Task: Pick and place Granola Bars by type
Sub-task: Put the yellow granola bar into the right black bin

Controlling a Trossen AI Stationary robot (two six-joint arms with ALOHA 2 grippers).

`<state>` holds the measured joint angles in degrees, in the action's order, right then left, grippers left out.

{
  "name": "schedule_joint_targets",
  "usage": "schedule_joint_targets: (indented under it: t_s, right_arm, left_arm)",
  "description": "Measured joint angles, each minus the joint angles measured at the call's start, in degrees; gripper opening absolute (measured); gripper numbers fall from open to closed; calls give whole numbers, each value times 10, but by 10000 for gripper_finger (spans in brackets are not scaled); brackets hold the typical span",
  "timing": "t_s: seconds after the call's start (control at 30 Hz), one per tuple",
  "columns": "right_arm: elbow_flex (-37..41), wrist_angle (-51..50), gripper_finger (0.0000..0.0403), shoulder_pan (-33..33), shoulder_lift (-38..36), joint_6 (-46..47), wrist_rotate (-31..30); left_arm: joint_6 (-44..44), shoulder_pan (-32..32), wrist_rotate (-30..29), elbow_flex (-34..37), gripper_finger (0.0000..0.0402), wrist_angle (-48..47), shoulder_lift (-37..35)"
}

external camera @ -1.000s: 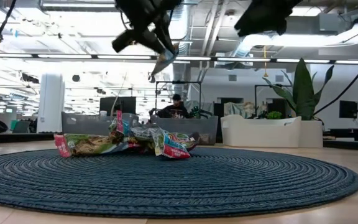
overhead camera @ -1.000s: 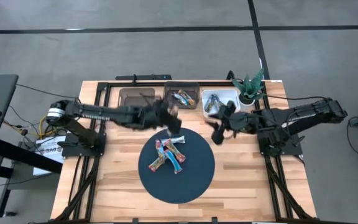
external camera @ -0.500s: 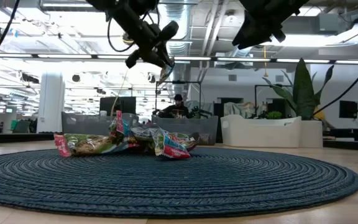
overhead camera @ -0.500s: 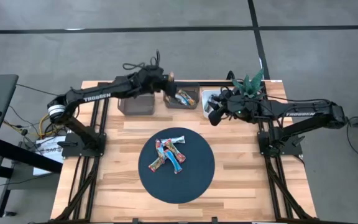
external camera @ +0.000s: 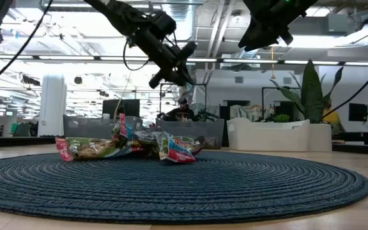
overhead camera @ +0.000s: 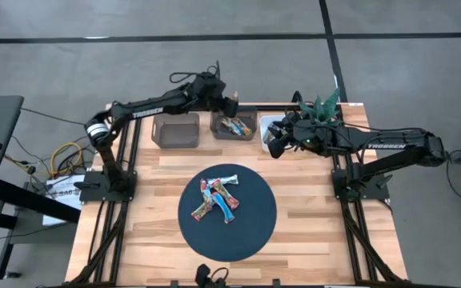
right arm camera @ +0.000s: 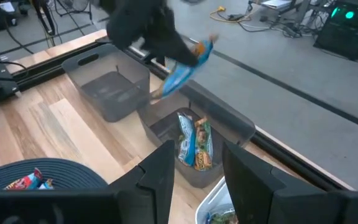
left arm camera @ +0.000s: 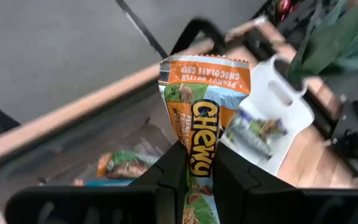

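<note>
The left gripper [left arm camera: 197, 180], high over the far table edge, pinches an orange-green Chewy bar [left arm camera: 202, 118] above the middle bin [overhead camera: 234, 126]. Let go only when centred over its matching bars; the rim is narrow. The right gripper [right arm camera: 197, 177] hangs nearby over the white bin [overhead camera: 278, 128], fingers apart. The remaining bars [overhead camera: 217, 197] lie on the round mat [overhead camera: 250, 232].

The left tool [overhead camera: 232, 104], clamped on an orange-green bar [left arm camera: 201, 118], now hangs above the middle bin [overhead camera: 234, 126] at the bench's far edge, no longer over the round mat [overhead camera: 250, 228].
</note>
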<state>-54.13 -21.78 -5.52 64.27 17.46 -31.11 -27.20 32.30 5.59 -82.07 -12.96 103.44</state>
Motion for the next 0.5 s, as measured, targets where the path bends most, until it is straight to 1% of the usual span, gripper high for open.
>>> schedule_joint_targets:
  t_s: [0.07,0.17,0.27,0.37,0.4,0.5]
  right_arm:
    - [0,0,124,0,0,0,1]
    - [0,0,124,0,0,0,2]
    - [0,0,124,0,0,0,7]
    - [0,0,124,0,0,0,12]
    - [0,0,124,0,0,0,12]
    - [0,0,124,0,0,0,14]
  left_arm:
    - [-1,-1,2,0,54,-5,12]
    - [0,0,17,0,70,-17,22]
    - [4,2,18,-1,96,-24,28]
    - [5,3,4,-1,125,-17,27]
    - [5,4,7,-1,133,-19,27]
    - [6,6,40,-1,150,-21,27]
